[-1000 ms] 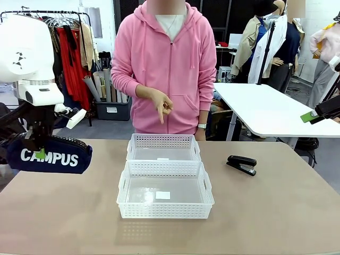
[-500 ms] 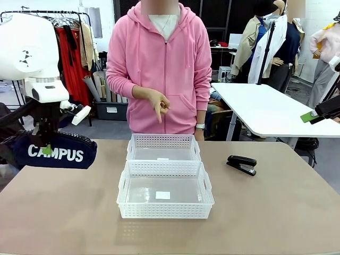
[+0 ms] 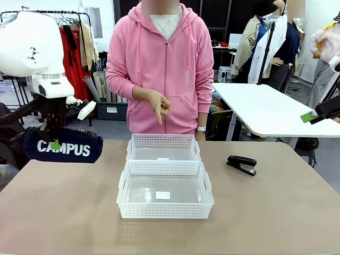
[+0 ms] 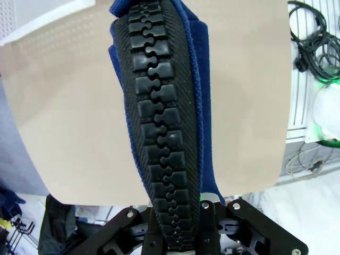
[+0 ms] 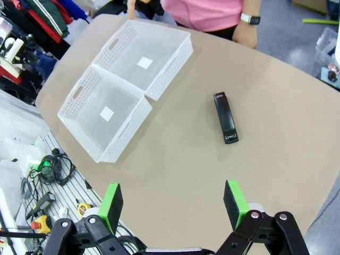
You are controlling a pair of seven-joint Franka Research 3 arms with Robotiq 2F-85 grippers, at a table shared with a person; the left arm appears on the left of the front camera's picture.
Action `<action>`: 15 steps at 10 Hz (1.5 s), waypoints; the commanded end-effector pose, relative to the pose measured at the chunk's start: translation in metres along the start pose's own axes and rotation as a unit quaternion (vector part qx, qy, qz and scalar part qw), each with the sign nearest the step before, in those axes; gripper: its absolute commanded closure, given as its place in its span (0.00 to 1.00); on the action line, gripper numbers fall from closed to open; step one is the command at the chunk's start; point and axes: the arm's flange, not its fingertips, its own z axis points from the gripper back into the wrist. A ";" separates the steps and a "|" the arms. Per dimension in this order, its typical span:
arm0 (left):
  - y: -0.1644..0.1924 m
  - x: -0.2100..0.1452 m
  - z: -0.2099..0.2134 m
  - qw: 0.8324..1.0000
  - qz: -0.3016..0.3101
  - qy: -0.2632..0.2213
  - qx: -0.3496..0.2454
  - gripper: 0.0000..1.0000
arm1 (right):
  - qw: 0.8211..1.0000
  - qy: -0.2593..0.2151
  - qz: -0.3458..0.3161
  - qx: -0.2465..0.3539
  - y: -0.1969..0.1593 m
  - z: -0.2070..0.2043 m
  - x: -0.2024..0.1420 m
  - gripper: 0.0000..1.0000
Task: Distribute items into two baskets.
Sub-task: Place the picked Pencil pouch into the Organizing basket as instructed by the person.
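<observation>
Nothing binned yet — navy blue soft zip pouch (image 3: 74, 149) clamped in left gripper (image 3: 54, 144); black desk stapler (image 3: 241, 163) beside empty white plastic lattice baskets (image 3: 164, 210) — right gripper (image 5: 172, 199) spread, empty.

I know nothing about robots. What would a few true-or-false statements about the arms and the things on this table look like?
1. The left gripper holds the navy pouch by its zip edge. True.
2. The stapler lies on the table, untouched. True.
3. The near basket and the far basket each hold an item. False: neither holds one.
4. The right gripper is shut on the stapler. False: it is open, apart from the stapler.
</observation>
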 end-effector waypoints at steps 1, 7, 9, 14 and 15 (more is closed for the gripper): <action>0.014 0.006 0.006 0.999 -0.021 -0.032 0.001 1.00 | 1.000 -0.007 0.002 0.006 0.000 0.000 0.001 0.00; 0.043 0.040 0.010 0.998 -0.034 -0.045 0.012 1.00 | 1.000 -0.007 0.002 0.006 0.000 0.000 0.001 0.00; 0.055 0.057 0.010 0.998 -0.033 -0.052 0.013 1.00 | 1.000 -0.007 0.002 0.006 0.000 0.000 0.001 0.00; 0.085 0.102 0.014 0.997 -0.032 -0.071 0.016 1.00 | 1.000 -0.007 0.002 0.006 0.000 0.000 0.001 0.00; 0.092 0.111 0.013 0.997 -0.025 -0.070 0.015 1.00 | 1.000 -0.007 0.002 0.006 0.000 0.000 0.001 0.00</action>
